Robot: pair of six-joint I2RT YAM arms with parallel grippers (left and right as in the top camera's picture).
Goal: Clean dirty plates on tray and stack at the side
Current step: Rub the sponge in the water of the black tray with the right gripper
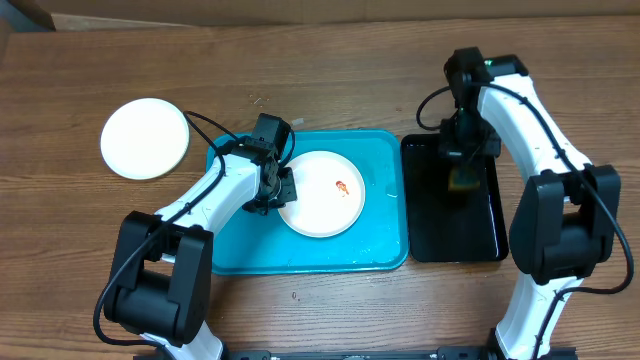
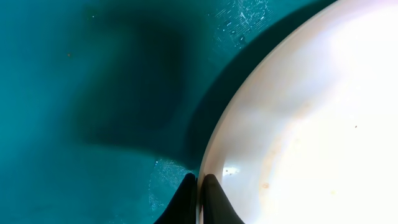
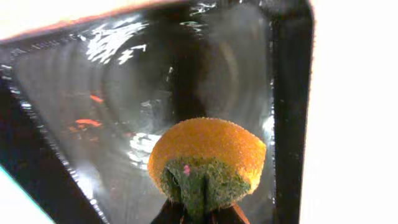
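Side of desk, left of tray: pale plate, no smear visible. One plate or a stack, can't tell. One white plate sits on the tray with a red smear, so not yet cleaned by my reading.

Left hand pinched narrow on that plate's rim; only the left wrist view shows the grip. Right hand clamps an orange-green sponge over the black tray; the overhead view leaves the sponge indistinct.

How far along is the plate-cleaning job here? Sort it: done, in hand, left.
Done: a clean-looking white plate sits beside the tray. In hand: left pincer grips the rim of the smeared plate on the tray; right pincer holds a sponge over the black tray. Left: wiping that smear, then stacking.
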